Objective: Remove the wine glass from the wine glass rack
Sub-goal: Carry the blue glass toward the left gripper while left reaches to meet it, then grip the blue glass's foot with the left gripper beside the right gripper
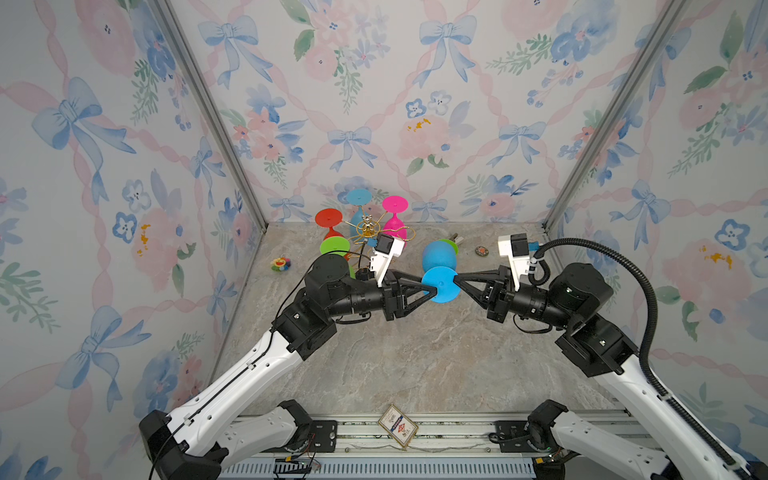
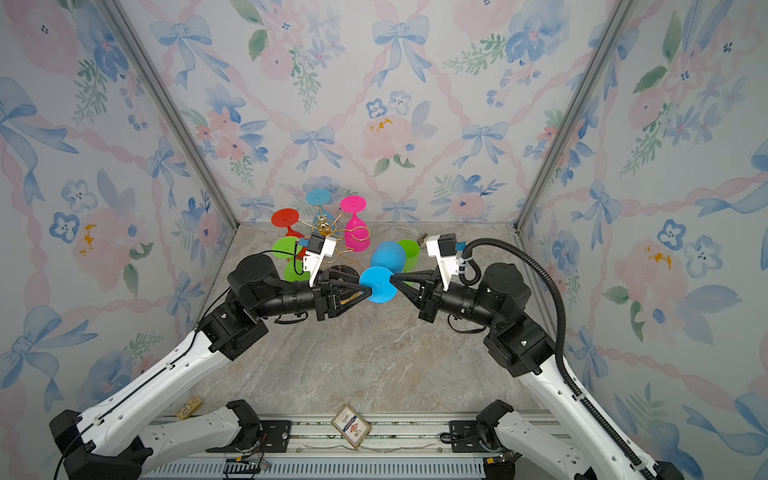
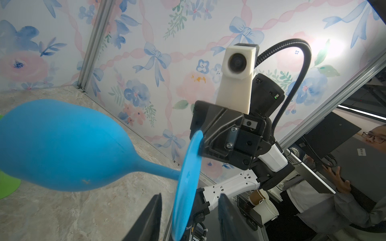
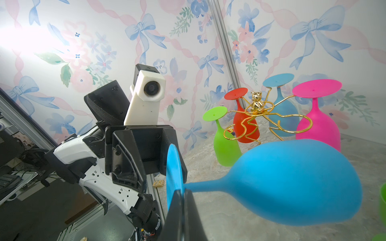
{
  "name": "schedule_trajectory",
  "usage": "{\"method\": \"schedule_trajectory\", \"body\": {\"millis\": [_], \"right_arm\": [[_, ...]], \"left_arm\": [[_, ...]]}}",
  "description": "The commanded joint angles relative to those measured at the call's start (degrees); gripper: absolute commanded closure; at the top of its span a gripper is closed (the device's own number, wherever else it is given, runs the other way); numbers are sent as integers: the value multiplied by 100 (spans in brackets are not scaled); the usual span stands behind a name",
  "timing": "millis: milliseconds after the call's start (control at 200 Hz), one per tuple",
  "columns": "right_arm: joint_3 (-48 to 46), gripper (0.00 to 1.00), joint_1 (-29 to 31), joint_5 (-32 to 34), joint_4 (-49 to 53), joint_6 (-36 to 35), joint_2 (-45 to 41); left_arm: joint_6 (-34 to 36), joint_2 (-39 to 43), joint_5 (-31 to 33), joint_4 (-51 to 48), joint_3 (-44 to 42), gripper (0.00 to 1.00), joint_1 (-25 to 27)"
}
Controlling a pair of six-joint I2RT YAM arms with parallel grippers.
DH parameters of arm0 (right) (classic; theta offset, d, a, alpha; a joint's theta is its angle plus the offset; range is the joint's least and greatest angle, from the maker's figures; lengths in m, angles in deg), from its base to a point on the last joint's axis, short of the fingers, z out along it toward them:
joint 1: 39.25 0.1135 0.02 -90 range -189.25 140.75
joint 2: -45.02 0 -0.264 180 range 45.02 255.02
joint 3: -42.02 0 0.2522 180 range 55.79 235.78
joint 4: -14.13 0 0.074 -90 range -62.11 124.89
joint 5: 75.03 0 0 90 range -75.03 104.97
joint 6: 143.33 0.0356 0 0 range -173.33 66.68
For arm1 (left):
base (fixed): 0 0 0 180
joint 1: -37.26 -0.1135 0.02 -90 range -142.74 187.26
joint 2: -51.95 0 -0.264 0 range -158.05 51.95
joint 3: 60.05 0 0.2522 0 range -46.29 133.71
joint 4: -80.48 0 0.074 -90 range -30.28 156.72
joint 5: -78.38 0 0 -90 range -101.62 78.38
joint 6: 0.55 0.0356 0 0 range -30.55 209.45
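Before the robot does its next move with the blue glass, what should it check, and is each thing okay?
1. Is the blue glass off the gold rack? ok: it is held in the air, apart from the rack.
2. Does the right gripper hold it? ok: it is shut on the edge of the foot.
3. Does the left gripper hold it too? not ok: its fingers stand on either side of the foot, with gaps.
4. Is the rack upright? ok.
5. Is the bowl clear of the loose green glass behind it? ok: it is held well above that glass.
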Motion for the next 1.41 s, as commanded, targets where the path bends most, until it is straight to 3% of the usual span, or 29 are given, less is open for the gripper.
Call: {"method": "schedule_trajectory", "body": {"millis": [0,985,1175,1400], "right_arm": [[-78,100,81,-56,-319,-107,25],[-203,100,63,287,-153,-326,-89],[-150,92,49,313,36,-335,-103],[23,60,-28,419,542,-331,-224]], "left_arm": [[-50,-14,-157,196,73,59,32],[-28,-104,-189,223,88,97,36],[6,-174,-220,238,124,100,32],[157,-220,-181,240,103,100,16]]}}
